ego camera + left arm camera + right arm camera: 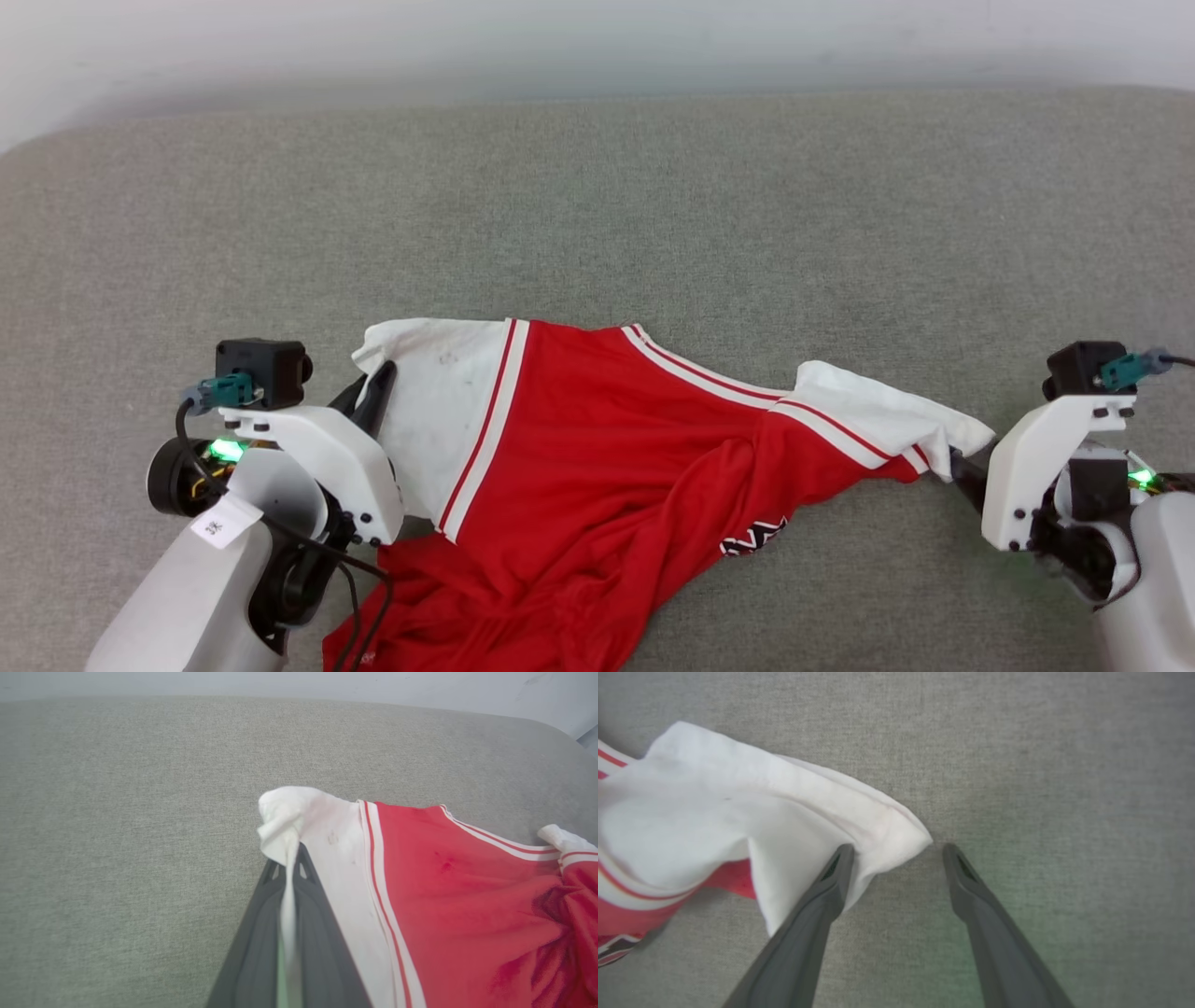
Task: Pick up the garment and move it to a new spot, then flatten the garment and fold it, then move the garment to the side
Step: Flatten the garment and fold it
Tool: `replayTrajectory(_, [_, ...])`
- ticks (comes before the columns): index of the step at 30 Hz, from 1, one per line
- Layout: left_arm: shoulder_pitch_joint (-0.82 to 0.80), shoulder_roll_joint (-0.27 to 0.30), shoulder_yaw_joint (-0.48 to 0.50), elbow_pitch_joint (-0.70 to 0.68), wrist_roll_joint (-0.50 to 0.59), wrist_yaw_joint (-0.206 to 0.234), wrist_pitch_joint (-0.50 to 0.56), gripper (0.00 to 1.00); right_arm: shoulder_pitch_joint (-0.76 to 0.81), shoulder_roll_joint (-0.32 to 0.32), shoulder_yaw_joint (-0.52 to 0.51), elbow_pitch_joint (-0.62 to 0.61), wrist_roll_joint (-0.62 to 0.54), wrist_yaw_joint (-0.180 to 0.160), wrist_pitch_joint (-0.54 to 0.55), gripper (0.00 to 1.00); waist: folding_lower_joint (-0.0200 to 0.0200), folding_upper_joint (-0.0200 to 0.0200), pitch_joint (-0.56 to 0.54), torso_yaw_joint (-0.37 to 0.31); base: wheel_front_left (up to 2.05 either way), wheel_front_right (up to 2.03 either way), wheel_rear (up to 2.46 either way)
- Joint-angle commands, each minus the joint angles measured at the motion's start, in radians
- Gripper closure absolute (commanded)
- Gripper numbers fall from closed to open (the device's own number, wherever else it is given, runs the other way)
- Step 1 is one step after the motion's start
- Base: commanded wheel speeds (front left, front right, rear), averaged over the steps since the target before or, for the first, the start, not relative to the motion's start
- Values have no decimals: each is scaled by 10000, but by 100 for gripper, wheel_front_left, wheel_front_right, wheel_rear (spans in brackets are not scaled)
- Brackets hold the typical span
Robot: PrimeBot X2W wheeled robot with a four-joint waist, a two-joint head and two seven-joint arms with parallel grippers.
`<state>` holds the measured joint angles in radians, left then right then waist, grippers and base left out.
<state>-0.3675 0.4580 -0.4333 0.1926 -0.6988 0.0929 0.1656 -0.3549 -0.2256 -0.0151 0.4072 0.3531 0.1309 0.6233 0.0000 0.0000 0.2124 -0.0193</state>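
Note:
The garment, a red jersey with white sleeves and red-and-white stripe trim, lies stretched and rumpled across the grey cushion. My left gripper is shut on the edge of its left white sleeve; a strip of white cloth runs between the closed fingers. My right gripper stands open at the tip of the other white sleeve. The sleeve's corner reaches into the gap and rests against the left finger. The jersey's lower part bunches toward the near edge, with a bit of black lettering showing.
The grey fabric surface spreads wide beyond the garment up to a pale wall at the back. Bare cushion lies right of my right gripper and left of my left one.

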Motion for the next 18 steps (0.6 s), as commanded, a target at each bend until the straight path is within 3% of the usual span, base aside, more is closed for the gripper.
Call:
replayTrajectory(1, [-157,-26,-2,-92,55,50,51,100,-164,-80,178,364,191,-3,380,0,0,0,163,57,0,0,0])
replayTrajectory(5, [-231,-44,-16,-154,41,47,14,100,-148,-3,549,1229,629,-3,1367,0,0,0,291,90,0,0,0])
replayTrajectory(6, [-238,-38,-10,-150,25,41,1,100,-132,17,587,1404,725,-3,1569,47,0,0,314,90,0,0,0])
replayTrajectory(7, [-244,-34,-10,-133,8,28,-11,100,-144,37,625,1519,822,-3,1704,62,0,0,323,92,0,0,0])
replayTrajectory(8, [-250,-30,-7,-116,-15,12,-15,100,-162,64,602,1583,939,-3,1743,100,0,0,329,90,0,0,0])
replayTrajectory(18, [-557,50,224,23,-61,47,-267,100,-1209,-588,442,899,716,-10,327,100,0,0,102,31,0,0,0])
